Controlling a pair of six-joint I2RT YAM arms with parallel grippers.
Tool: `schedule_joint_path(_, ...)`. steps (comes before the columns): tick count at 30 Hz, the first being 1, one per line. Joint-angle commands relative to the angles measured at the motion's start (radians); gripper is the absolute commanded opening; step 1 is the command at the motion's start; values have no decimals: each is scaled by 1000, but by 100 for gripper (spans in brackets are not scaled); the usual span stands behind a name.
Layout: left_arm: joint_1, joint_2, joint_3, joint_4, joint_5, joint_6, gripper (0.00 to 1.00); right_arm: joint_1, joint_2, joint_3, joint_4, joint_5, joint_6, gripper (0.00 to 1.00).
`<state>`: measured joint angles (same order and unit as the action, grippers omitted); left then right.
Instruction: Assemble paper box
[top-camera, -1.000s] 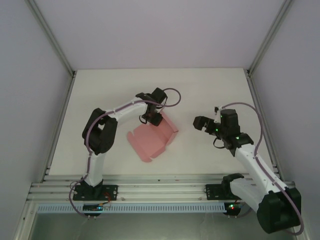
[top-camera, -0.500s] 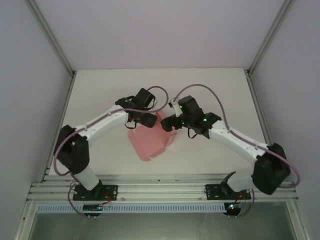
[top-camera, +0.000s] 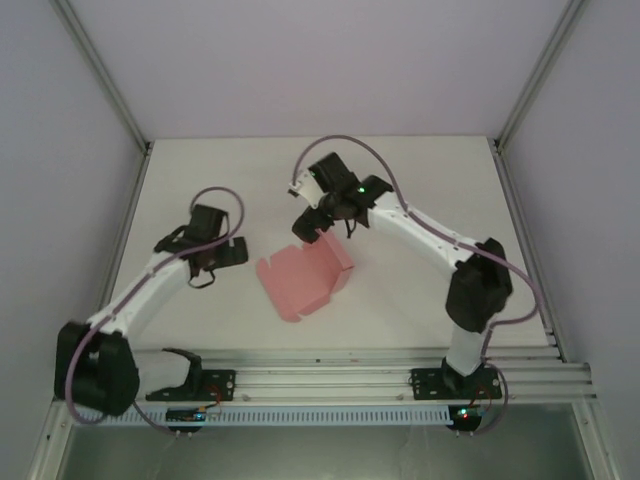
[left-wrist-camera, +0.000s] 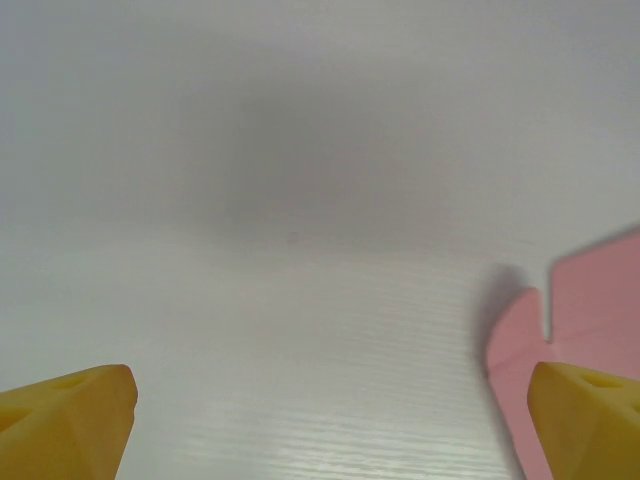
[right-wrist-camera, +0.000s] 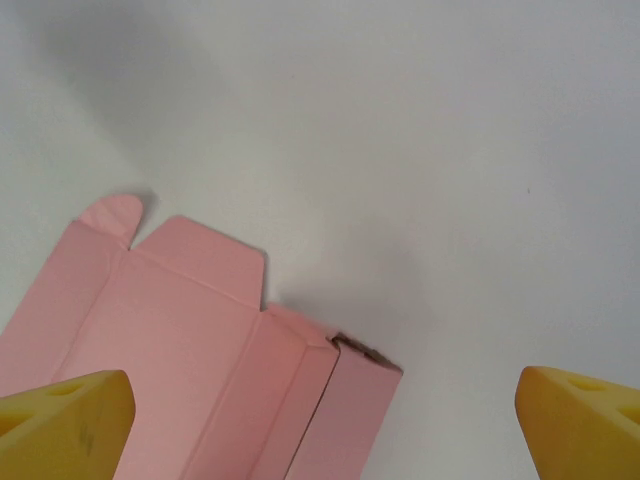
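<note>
White table (top-camera: 430, 180), matte, with a faint grain in the left wrist view. Pale lilac walls (top-camera: 300, 60) and aluminium corner posts (top-camera: 100, 70) enclose it, and a slotted rail (top-camera: 320, 380) runs along the bottom of the overhead frame.

The paper box (top-camera: 298, 282) is a pink, part-folded sheet lying flat at frame centre, its right edge creased upward.

The left gripper (top-camera: 232, 252) is left of the sheet and apart from it, jaws spread wide, nothing held.

The right gripper (top-camera: 308, 222) is just above the sheet's upper edge, jaws spread wide, nothing held.
</note>
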<state>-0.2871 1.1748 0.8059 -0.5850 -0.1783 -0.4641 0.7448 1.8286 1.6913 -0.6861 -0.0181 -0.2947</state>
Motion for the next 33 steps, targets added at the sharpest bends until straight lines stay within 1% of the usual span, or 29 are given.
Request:
schedule_joint_path(1, 45, -90, -74, 18, 4, -131, 99, 56, 128, 139, -286, 31, -286, 99)
schedule_joint_path(4, 59, -130, -97, 44, 26, -128, 99, 62, 222, 234, -348, 50, -518, 98)
schedule_joint_path(6, 57, -137, -102, 45, 35, -127, 100, 63, 296, 307, -374, 81, -645, 95)
schedule_joint_path(8, 58, -133, -108, 52, 40, -128, 100, 68, 384, 404, -427, 117, -719, 84)
schedule_joint_path(9, 59, -129, -111, 56, 45, -127, 100, 70, 433, 459, -469, 124, -753, 80)
schedule_joint_path(11, 58, -117, -115, 63, 63, -121, 100, 67, 528, 587, -556, 162, -765, 76)
schedule_joint_path(13, 58, -108, -111, 63, 73, -117, 100, 62, 579, 665, -627, 167, -781, 75)
schedule_joint_path(14, 58, -105, -112, 62, 76, -116, 100, 60, 583, 664, -635, 173, -790, 73)
schedule_joint_path(18, 60, -98, -106, 66, 84, -110, 100, 64, 594, 653, -667, 190, -805, 72)
schedule_joint_path(19, 58, -97, -105, 67, 87, -110, 100, 64, 597, 643, -656, 206, -805, 65)
schedule_joint_path(20, 58, -98, -104, 67, 89, -108, 100, 63, 599, 631, -643, 229, -805, 61)
schedule_joint_path(21, 58, -99, -103, 67, 91, -108, 100, 62, 604, 620, -630, 257, -805, 61)
schedule_joint_path(22, 59, -101, -104, 68, 98, -107, 100, 62, 612, 615, -624, 282, -808, 58)
schedule_joint_path(25, 59, -109, -109, 74, 101, -105, 100, 60, 623, 600, -579, 308, -813, 39)
schedule_joint_path(28, 58, -114, -109, 70, 105, -105, 100, 60, 624, 612, -558, 308, -808, 24)
schedule_joint_path(29, 59, -114, -108, 70, 105, -106, 100, 60, 621, 621, -558, 301, -800, 22)
schedule_joint_path(31, 59, -119, -102, 72, 108, -104, 100, 56, 605, 635, -559, 278, -781, 13)
schedule_joint_path(33, 58, -124, -93, 72, 111, -102, 99, 44, 578, 636, -551, 257, -751, 8)
